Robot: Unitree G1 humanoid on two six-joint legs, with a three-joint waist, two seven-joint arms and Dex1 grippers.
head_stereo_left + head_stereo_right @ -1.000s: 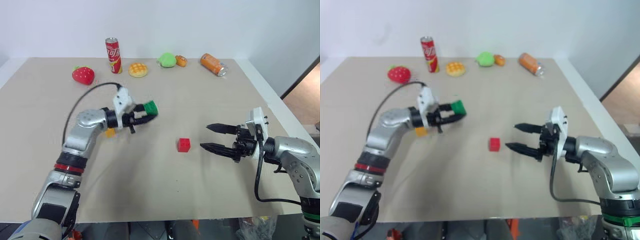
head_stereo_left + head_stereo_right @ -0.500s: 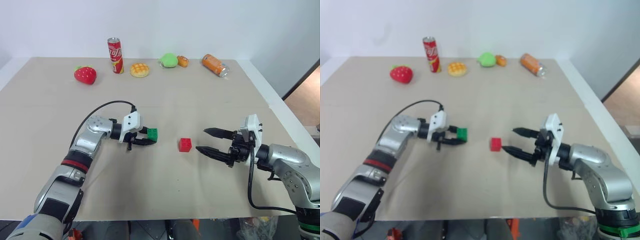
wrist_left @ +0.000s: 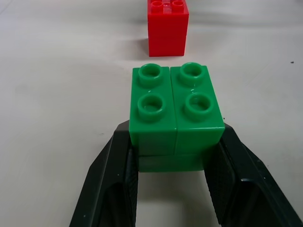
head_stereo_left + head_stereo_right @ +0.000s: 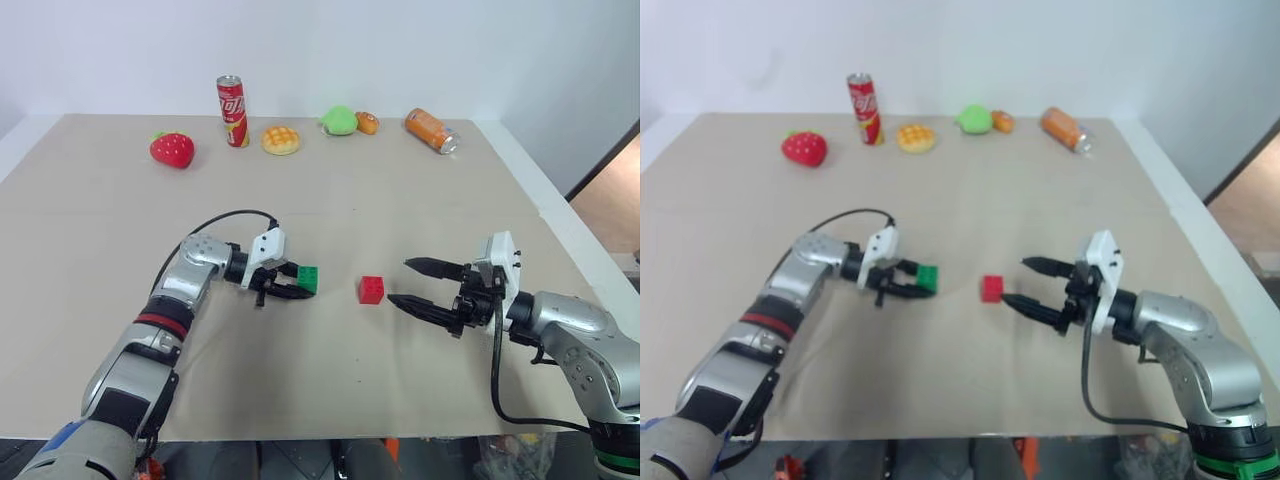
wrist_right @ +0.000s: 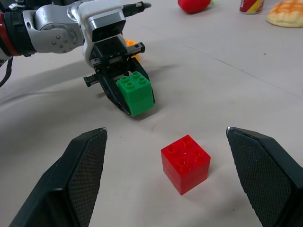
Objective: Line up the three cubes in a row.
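The big tan tabletop holds everything. Its near edge is visible near the bottom of the head views.

The left gripper reaches in from 9 o'clock, low over the middle of the tabletop. It is clenched on the green cube, one black finger on each side. The left wrist view shows the green cube's four round studs facing up, but the lower part of the cube is hidden between the fingers. I cannot tell if the cube touches the tabletop.

The right gripper comes in from 3 o'clock. Its two fingers are spread wide and hold nothing. Their tips point at the red cube, close to it but not touching.

The red cube sits on the tabletop between the two grippers, just beside the green cube at its 3 o'clock, with a small gap.

The yellow-orange cube is hard to see. Just a little orange bit peeks out behind the left gripper in the right wrist view.

Far back, toward 12 o'clock, a red can stands up. An orange can lies on its side toward 1 o'clock. Near the red can are a toy strawberry and a yellow bun. Between the bun and the orange can are a green toy and a small orange toy, too small to make out well.
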